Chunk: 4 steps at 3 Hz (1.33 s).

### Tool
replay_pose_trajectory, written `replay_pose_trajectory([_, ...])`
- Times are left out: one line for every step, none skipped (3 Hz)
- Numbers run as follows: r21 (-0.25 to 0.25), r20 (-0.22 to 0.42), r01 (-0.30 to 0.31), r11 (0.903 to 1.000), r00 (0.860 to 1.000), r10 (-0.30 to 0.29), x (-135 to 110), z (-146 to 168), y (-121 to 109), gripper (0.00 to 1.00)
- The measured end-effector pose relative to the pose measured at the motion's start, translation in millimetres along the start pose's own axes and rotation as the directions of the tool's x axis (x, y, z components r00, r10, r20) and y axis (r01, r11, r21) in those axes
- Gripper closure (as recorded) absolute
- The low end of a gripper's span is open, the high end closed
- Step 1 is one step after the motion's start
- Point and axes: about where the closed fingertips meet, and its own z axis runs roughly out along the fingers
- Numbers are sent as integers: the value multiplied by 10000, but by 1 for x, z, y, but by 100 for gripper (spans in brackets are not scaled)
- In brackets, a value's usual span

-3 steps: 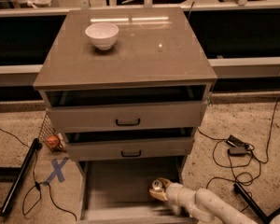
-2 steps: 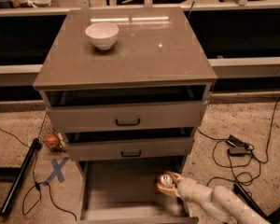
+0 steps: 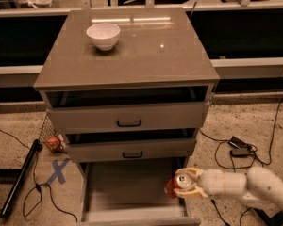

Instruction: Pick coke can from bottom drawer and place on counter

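Observation:
The coke can (image 3: 175, 186), red with a silver top, is held in my gripper (image 3: 185, 186) at the right edge of the open bottom drawer (image 3: 118, 187). The pale fingers (image 3: 191, 173) are closed around the can, which is lifted off the drawer floor. My white arm (image 3: 247, 187) comes in from the lower right. The grey-brown counter (image 3: 146, 51) tops the cabinet above, and a white bowl (image 3: 103, 35) stands on its back left part.
Two upper drawers with black handles (image 3: 129, 123) stick out a little above the bottom drawer. A black pole (image 3: 19, 180), cables and a blue tape cross (image 3: 58, 170) lie on the floor at left. A power adapter (image 3: 239, 147) and cords lie at right.
My gripper with the coke can has risen and moved right, from low in the drawer to its right edge.

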Motion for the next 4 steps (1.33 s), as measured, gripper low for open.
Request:
replay_pose_trajectory([-618,-731,595,9963,9953,-640,-84,-52,-25,100])
replay_pose_trajectory([-611,-1792,1095,9921,9766,-1189,-191,-128,-73,100])
replay_pose_trajectory([-754,-2559,1106,9910,9584,-1264,-258,-162,-97,100])
replay_pose_trajectory([-1347,-2841,898,9868,9506,-1252,-306,-161,-119,100])
